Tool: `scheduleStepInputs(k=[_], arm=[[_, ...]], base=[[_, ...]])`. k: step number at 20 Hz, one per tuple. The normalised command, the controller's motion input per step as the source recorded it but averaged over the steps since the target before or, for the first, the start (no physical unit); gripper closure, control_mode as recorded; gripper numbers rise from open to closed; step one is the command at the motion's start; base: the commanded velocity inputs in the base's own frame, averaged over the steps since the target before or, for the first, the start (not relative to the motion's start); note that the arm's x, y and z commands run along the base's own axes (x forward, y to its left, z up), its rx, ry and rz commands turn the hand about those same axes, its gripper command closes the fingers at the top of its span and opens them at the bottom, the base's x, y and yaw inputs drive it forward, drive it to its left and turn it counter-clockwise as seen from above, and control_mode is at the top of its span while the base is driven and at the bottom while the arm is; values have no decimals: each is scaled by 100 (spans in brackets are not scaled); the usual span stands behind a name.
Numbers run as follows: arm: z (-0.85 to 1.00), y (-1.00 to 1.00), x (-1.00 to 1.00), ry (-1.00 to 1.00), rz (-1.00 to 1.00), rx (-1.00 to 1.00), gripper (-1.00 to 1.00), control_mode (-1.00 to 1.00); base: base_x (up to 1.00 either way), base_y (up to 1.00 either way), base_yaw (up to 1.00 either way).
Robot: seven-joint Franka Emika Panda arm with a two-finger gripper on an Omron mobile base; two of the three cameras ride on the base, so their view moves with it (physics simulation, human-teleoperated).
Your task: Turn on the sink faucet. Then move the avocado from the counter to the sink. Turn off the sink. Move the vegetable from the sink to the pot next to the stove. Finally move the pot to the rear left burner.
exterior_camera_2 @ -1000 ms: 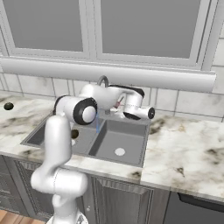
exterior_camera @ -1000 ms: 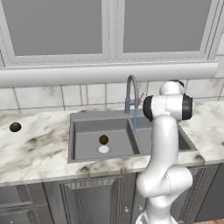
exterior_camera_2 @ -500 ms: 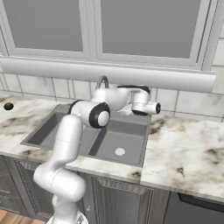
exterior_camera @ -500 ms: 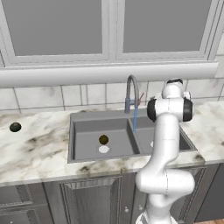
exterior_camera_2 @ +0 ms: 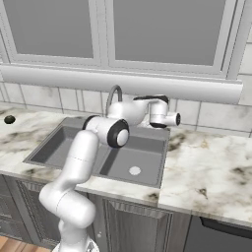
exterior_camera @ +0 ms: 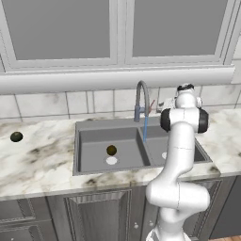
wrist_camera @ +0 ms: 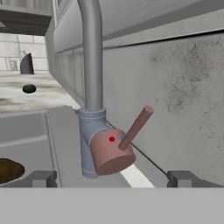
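Grey metal: the sink faucet (exterior_camera: 141,96) stands at the back rim of the sink (exterior_camera: 89,126), a thin blue stream falling from its spout, so water looks on.
Avocado: the avocado (exterior_camera: 111,150) lies in the left basin, just behind the pale drain and well apart from the faucet base.
Step in hand: judged to be turning the water off; first two steps look done.
Hand: the hand (wrist_camera: 111,178) is released, fingers spread wide with nothing between them, just short of the lever (wrist_camera: 136,127) and level with the faucet's base.
Lever: a reddish-brown stick rising at a tilt from a rounded cap on the faucet's side, toward the wall.
Risk: the fingers could pass under the slim lever and meet the cap instead, leaving water running; a hard push could jam the wrist against the wall behind the faucet.
Hand view adds: the lever's tilt and the gap to it, which the arm hides in the right base view.
Left base view adds: the stream, both basins, and the dark green-black ball (exterior_camera: 16,137) on the counter (exterior_camera: 37,160), far left of the faucet.
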Motion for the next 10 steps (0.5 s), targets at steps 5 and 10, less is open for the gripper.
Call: scheduleStepInputs(k=[5, 10], arm=[[0, 4, 5, 0, 3, 0, -100, -100], [0, 0, 9, 0, 6, 0, -100, -100]], base=[[0, 0, 0], [0, 0, 0]])
